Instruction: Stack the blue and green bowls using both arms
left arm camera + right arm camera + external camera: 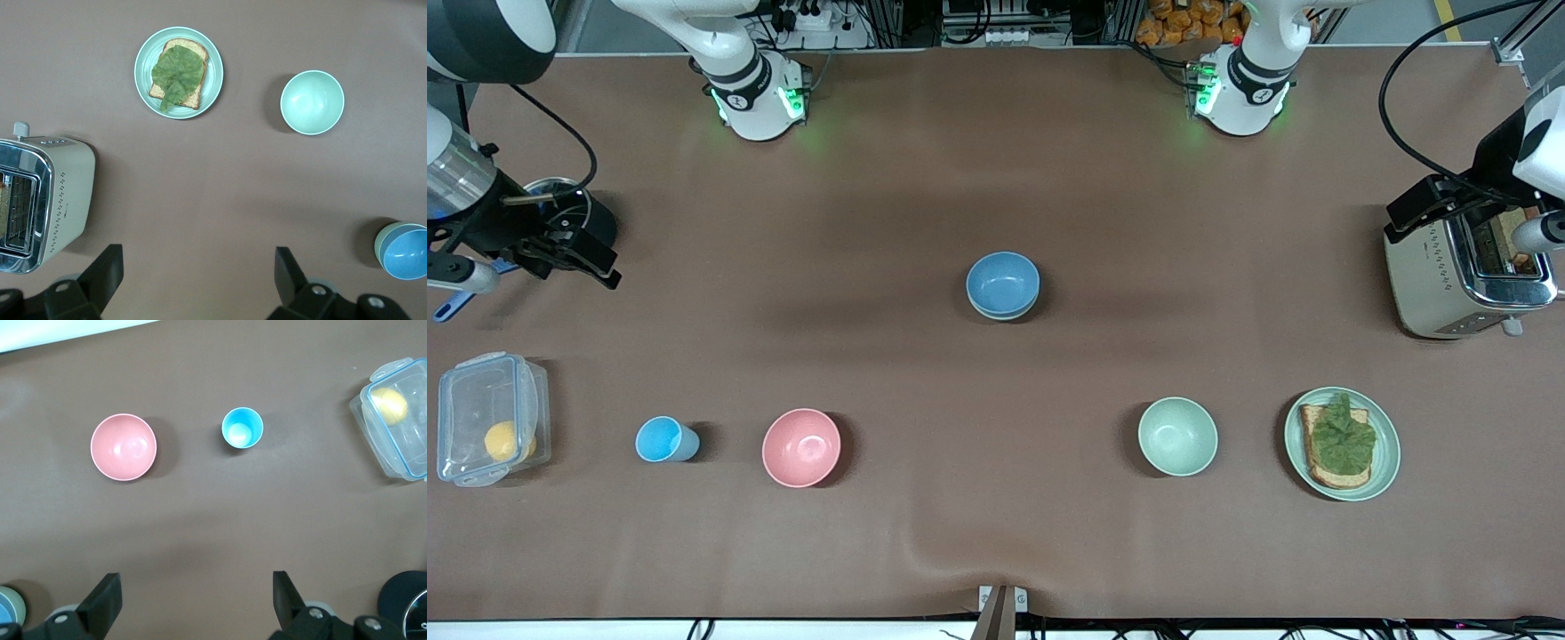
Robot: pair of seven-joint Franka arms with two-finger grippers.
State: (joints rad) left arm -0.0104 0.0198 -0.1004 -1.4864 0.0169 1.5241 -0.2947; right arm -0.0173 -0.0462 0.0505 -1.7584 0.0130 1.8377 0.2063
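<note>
The blue bowl [1002,281] sits nested inside the sage green bowl [1005,315] at the table's middle; only the green rim shows under it. The pair also shows at the edge of the left wrist view, blue bowl [407,253] in green bowl [380,240], and at the corner of the right wrist view [12,607]. My left gripper [1418,209] is open and empty, up over the toaster at the left arm's end [198,260]. My right gripper [583,258] is open and empty, up at the right arm's end [197,587].
A mint-green bowl [1177,436] and a plate [1385,462] with toast and lettuce lie nearer the front camera. A pink bowl [801,447], a sky-blue cup [663,439] and a clear lidded box [489,429] lie toward the right arm's end. A toaster [1449,276] stands under the left gripper.
</note>
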